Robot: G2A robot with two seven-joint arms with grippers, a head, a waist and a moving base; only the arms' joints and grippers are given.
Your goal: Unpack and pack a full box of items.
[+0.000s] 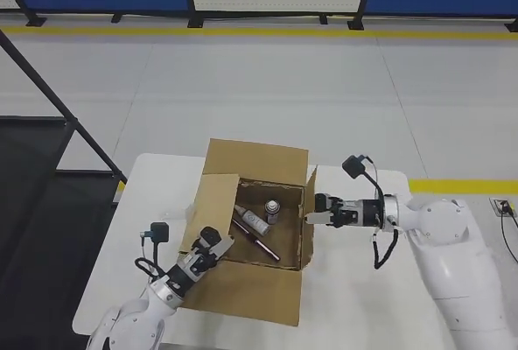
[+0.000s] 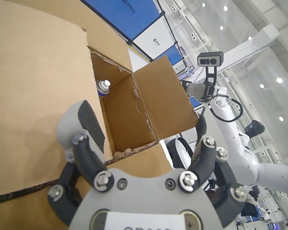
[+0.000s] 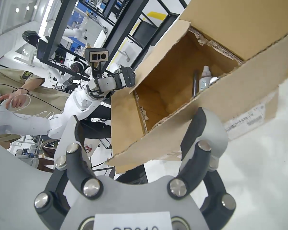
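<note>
An open cardboard box (image 1: 257, 262) stands in the middle of the white table (image 1: 355, 289). Inside it are a spray can (image 1: 273, 210), a white bottle (image 1: 252, 219) and a dark stick-like item (image 1: 259, 241). My left gripper (image 1: 210, 244) is at the box's left flap (image 1: 208, 210), open, with one finger (image 2: 91, 123) against that flap. The can (image 2: 103, 88) shows past it. My right gripper (image 1: 317, 213) is open at the right flap, and the flap's edge (image 3: 146, 149) lies between its fingers. The bottle (image 3: 204, 80) shows inside the box.
A black metal frame (image 1: 31, 131) stands off the table's left side. The box's far flap (image 1: 257, 157) and near flap (image 1: 250, 293) are folded outward. Bare tabletop lies to the right of the box, under my right arm.
</note>
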